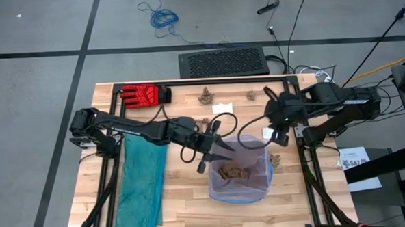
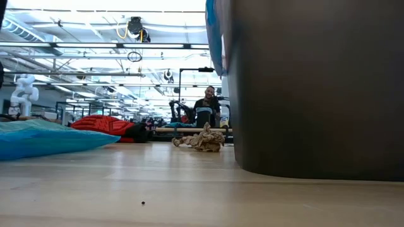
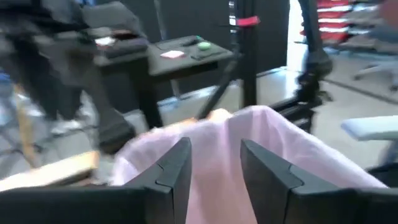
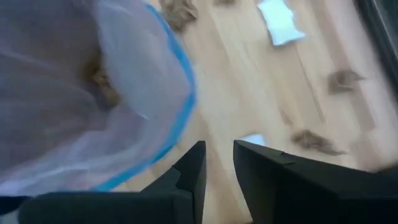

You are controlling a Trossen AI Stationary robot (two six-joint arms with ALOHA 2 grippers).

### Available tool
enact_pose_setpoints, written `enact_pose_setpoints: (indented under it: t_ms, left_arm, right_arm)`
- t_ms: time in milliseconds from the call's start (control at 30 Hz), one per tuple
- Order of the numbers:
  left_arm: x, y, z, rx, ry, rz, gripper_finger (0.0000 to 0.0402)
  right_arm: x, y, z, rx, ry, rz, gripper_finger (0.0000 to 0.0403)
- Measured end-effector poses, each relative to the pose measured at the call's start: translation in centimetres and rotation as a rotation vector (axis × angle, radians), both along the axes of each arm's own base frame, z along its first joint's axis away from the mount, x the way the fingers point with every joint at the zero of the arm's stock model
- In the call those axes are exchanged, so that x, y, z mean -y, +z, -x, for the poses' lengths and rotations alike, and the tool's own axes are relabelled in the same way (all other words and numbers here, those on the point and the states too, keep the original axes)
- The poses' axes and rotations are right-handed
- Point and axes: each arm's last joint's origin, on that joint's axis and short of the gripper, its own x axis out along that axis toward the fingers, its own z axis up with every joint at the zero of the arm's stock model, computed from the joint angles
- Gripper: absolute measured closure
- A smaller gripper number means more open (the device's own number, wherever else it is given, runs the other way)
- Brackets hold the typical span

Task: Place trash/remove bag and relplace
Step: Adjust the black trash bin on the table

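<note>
- Left gripper [image 1: 221, 148] over the bag's left rim, fingers [image 3: 177, 174] spread apart, nothing clamped.
- Right gripper [image 1: 277, 133] just beside the right rim, narrow gap between fingers, nothing held.
- Bag [image 1: 255, 147]: translucent pink-white, blue-edged, lining a bin; brown trash [image 1: 234, 172] inside.
- More wads [image 1: 206, 95] scattered toward the table's far edge [image 1: 187, 83].
- Bare wood [image 1: 186, 210] by the near edge.

The dark bin [image 2: 315, 88] fills the low view's right — top cut off, neither gripper in sight.
</note>
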Motion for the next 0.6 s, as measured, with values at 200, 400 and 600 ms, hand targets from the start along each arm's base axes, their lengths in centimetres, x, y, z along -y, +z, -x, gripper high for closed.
enact_pose_setpoints:
  t_ms: [200, 400, 600]
  left_arm:
    - [-0.6, 1.9, 3.1, -0.101, 0.267, -0.144, 0.0307]
    - [-1.4, 2.9, 6.4, -0.244, 0.384, -0.175, 0.0387]
    - [-2.4, 3.2, 9.5, -0.294, 0.551, -0.164, 0.0399]
  right_arm:
    - [-1.1, -0.9, 0.5, -0.070, 0.036, -0.227, 0.0388]
    - [-3.2, -4.2, 0.5, -0.220, 0.032, -0.268, 0.0401]
    - [-6.2, -7.1, -1.5, -0.063, 0.132, -0.312, 0.0402]
